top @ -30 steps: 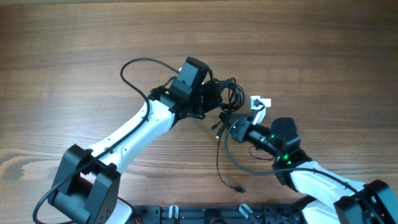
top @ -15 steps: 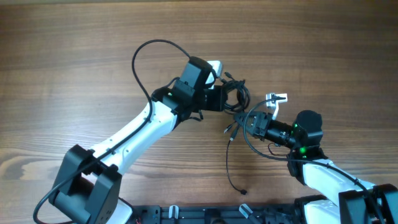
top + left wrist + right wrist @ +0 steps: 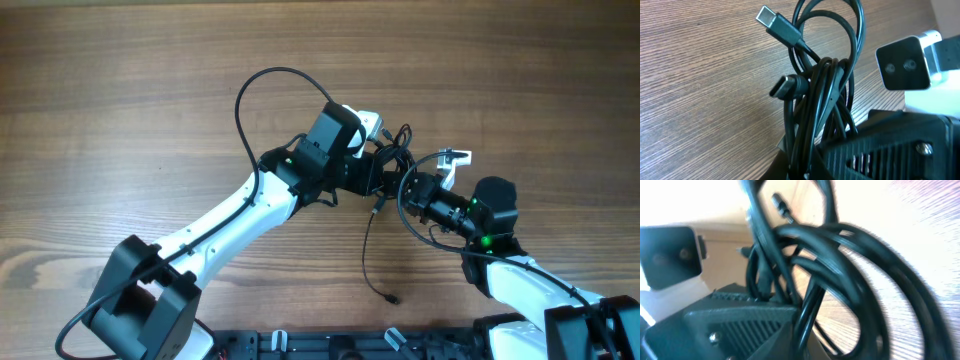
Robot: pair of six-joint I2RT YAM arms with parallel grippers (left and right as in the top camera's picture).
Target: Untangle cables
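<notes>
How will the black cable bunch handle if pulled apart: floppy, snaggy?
Likely floppy: the cables curl in loose loops, one tail trailing limp across the table. Probably light, being thin. The plug ends could snag in the knot.

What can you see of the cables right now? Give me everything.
The cables are thin, glossy black, rubbery-looking cords, bunched in a tangle of loops between the two arms. The left wrist view shows two flat, metal-tipped plugs sticking out of the knot. One loose strand trails away from the bunch across the wooden table toward the robot base and ends in a small plug. The left gripper and right gripper are both shut on the bundle from opposite sides.
</notes>
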